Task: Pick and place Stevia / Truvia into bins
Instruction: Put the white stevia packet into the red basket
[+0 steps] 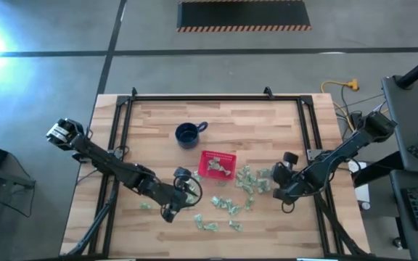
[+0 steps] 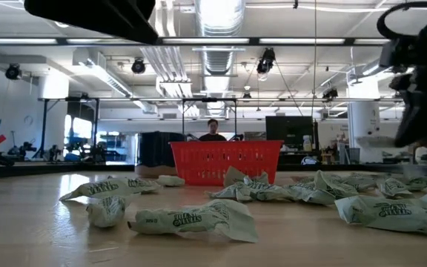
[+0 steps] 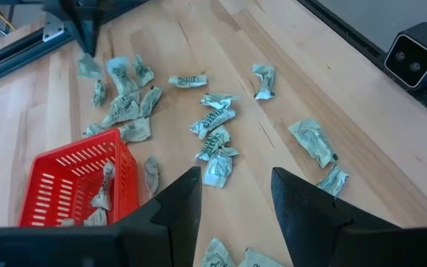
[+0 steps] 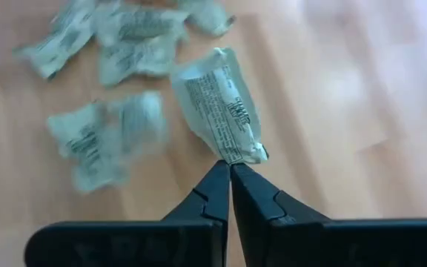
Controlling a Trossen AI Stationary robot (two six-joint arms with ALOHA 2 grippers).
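Note:
Many crumpled green-and-white Stevia sachets [image 1: 244, 183] lie flat on the wooden table, to the right of and in front of the red basket [image 1: 216, 164]. The basket holds a few sachets [image 3: 104, 189]. My right gripper [image 4: 230, 167], at the right end of the scatter [image 1: 278, 190], is shut on one sachet [image 4: 217, 96]. My left gripper [image 3: 236, 182] hovers open just in front of the basket [image 1: 189, 190], above loose sachets [image 3: 215, 141], with nothing between its fingers. My right gripper pinches one end of a sachet [image 4: 242, 153] between its two fingertips, only at their free ends. The fingers slant steeply down from the table's right side. The rest of the sachet sticks out beyond the fingertips and looks lifted off the wood.
A dark blue mug [image 1: 188, 134] stands behind the basket to its left. A black frame [image 1: 307, 123] runs along the table's sides and far edge. A small camera [image 3: 414, 55] sits at the near edge. One stray sachet [image 1: 145, 206] lies at the near left.

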